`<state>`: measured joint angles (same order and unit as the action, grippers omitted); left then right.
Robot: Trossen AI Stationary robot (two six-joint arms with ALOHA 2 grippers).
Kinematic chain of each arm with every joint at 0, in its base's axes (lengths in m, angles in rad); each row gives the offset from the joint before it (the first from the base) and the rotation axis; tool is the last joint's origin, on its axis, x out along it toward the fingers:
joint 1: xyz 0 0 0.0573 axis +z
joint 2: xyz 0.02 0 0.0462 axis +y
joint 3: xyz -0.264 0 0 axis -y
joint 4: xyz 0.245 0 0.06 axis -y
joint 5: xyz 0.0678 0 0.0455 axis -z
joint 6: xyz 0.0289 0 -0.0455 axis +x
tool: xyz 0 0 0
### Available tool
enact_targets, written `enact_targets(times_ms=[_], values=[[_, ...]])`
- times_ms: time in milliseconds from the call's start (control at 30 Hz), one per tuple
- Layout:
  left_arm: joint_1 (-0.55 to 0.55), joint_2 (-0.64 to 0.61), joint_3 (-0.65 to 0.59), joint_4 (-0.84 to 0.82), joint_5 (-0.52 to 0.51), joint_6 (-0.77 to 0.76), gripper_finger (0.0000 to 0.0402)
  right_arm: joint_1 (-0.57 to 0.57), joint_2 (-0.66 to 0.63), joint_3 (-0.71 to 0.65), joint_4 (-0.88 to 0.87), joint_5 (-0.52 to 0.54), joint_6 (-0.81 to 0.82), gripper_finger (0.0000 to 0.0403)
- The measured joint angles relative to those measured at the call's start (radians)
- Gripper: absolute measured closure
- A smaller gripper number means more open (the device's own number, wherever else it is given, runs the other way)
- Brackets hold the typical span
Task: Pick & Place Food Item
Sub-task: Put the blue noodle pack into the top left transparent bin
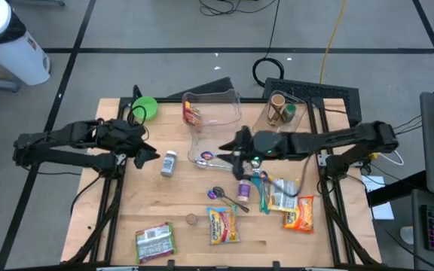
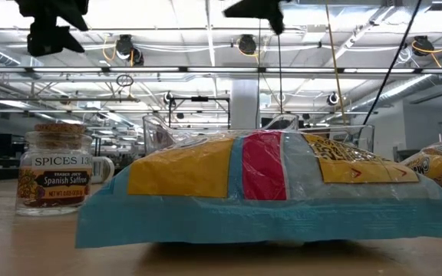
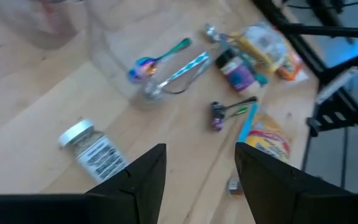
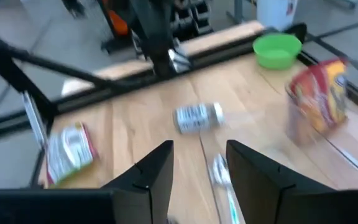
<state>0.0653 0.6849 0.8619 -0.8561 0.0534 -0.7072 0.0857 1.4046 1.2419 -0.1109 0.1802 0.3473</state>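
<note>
Food packets [image 1: 224, 226] lay on the near part of the table [image 1: 126, 196] – none of them was in my fingers yet, and which one I had to take I could not tell. My right gripper [image 1: 227, 147] hovered just beside the clear container [image 1: 211, 113], fingers apart and empty. My left gripper [image 1: 148, 153] waited near the small jar [image 1: 169, 163], also open. I judged this the approach step: next, choose a packet, descend over it and close.

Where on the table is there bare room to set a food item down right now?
Bare wood lies along the left edge, between the green bowl and the green packet, and between the spice jar and that packet. The right half is crowded: spoons, snack bags, clear container.
</note>
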Motion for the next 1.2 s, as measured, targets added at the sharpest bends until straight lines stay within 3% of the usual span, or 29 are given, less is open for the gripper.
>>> enact_targets(times_ms=[167, 433, 567, 733, 833, 1000, 1200], values=[[-0.077, 0.005, 0.0, 0.029, 0.041, 0.035, 0.0202, 0.042, -0.103, 0.0, -0.226, 0.032, -0.013, 0.0264], [-0.285, 0.088, 0.0, 0.143, 0.076, -0.205, 0.0202, 0.116, -0.135, 0.0, -0.372, 0.055, -0.065, 0.0264], [-0.406, 0.205, 0.0, 0.241, 0.057, -0.328, 0.0202, 0.162, -0.137, -0.011, -0.373, 0.052, -0.104, 0.0265], [-0.54, 0.386, 0.001, 0.495, 0.051, -0.455, 0.0202, 0.216, -0.15, -0.086, -0.367, 0.05, -0.13, 0.0267], [-0.598, 0.51, 0.053, 0.565, 0.049, -0.495, 0.0202, 0.238, -0.166, -0.149, -0.328, 0.039, -0.128, 0.0267], [-0.655, 0.715, 0.257, 0.404, 0.061, -0.479, 0.0202, 0.245, -0.207, -0.275, -0.13, -0.059, -0.112, 0.0268], [-0.685, 0.944, 0.572, -0.076, 0.07, -0.2, 0.0202, 0.244, -0.259, -0.394, 0.057, -0.084, -0.064, 0.027]])
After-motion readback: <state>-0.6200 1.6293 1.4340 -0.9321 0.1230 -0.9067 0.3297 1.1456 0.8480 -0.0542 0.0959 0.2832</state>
